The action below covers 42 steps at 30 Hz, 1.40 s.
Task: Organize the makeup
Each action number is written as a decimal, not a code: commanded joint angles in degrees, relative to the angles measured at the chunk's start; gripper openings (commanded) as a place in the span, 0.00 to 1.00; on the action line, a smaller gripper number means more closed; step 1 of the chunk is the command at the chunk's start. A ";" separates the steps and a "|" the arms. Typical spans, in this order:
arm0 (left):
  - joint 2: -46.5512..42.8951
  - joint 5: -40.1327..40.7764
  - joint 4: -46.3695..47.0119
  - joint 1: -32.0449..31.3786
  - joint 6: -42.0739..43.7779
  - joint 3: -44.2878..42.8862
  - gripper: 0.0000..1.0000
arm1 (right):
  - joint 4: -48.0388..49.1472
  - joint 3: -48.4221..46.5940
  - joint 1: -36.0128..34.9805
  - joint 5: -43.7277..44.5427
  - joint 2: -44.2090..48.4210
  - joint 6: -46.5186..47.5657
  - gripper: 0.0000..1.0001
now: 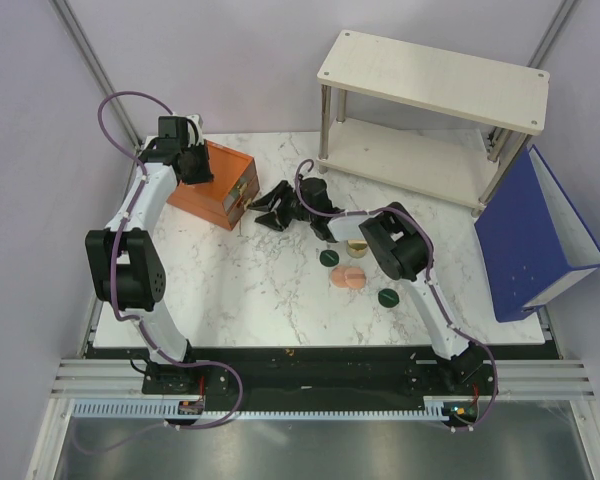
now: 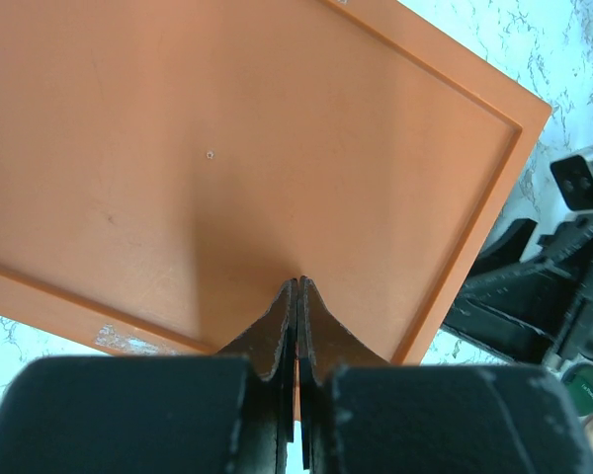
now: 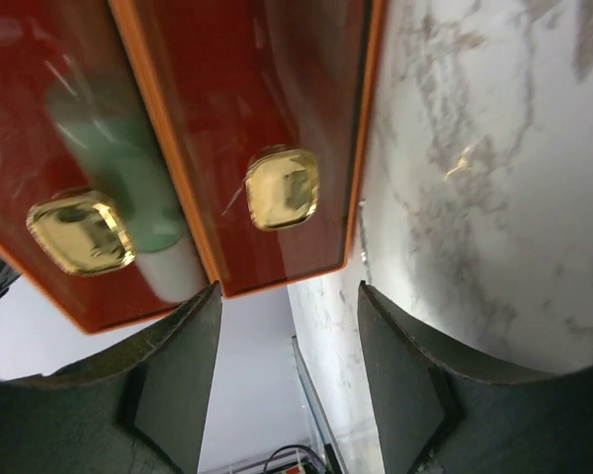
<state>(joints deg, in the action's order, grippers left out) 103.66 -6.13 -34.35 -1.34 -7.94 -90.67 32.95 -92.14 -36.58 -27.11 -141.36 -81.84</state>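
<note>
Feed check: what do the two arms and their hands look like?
The left arm and right arm match: white links and bulky black joint housings. A purple cable loops along each. Both hands are matte black with two curved fingers; the left hand shows scuffed edges, the right hand narrow pointed tips.

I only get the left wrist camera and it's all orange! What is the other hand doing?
Observer: The right hand is open, facing the orange box's front, which has two gold knobs.
Operator: Is anything inside?
Observer: A mint-green tube shows through the clear drawer front.
Operator: Where's the other makeup?
Observer: On the table by the right arm: two dark green discs, a peach compact and a tan-gold jar.
</note>
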 commanded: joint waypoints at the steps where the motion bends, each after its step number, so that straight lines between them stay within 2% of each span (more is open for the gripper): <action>1: 2.16 0.59 -12.15 0.11 2.32 3.49 0.02 | 1.42 -5.59 0.10 1.10 -3.30 -1.56 0.64; 15: 1.55 1.47 -12.23 0.11 3.11 4.28 0.02 | -0.51 -14.03 0.02 3.82 -10.34 -4.55 0.61; 19: 1.55 2.35 -12.23 0.11 3.20 4.37 0.02 | 0.71 -13.77 -0.07 4.79 -11.22 -5.96 0.58; 24: 1.55 2.44 -12.15 0.11 3.29 4.28 0.02 | 1.41 -13.33 -0.07 5.31 -11.83 -7.36 0.46; 25: 1.64 2.53 -12.23 0.11 3.29 4.28 0.02 | 2.02 -13.07 -0.25 5.40 -11.92 -7.71 0.43; 26: 1.72 2.61 -12.23 0.11 3.37 4.28 0.02 | 2.38 -12.89 -0.25 5.40 -11.92 -7.98 0.35; 30: 1.64 2.70 -12.15 0.11 3.37 4.28 0.02 | 2.91 -12.63 -0.25 5.05 -12.19 -8.68 0.21; 33: 1.64 2.79 -12.23 0.11 3.37 4.36 0.02 | -0.94 -13.76 -0.25 4.70 -11.48 -6.32 0.15; 37: 1.64 2.88 -12.23 0.11 3.37 4.28 0.02 | -16.19 -17.89 -0.25 4.44 -10.08 5.34 0.11; 42: 1.72 2.79 -12.23 0.11 3.11 4.28 0.02 | -22.31 -16.16 0.63 4.97 -6.57 11.35 0.09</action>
<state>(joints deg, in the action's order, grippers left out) 102.96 -5.87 -34.41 -1.34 -7.35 -89.86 23.31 -109.34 -36.10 -25.32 -150.61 -79.40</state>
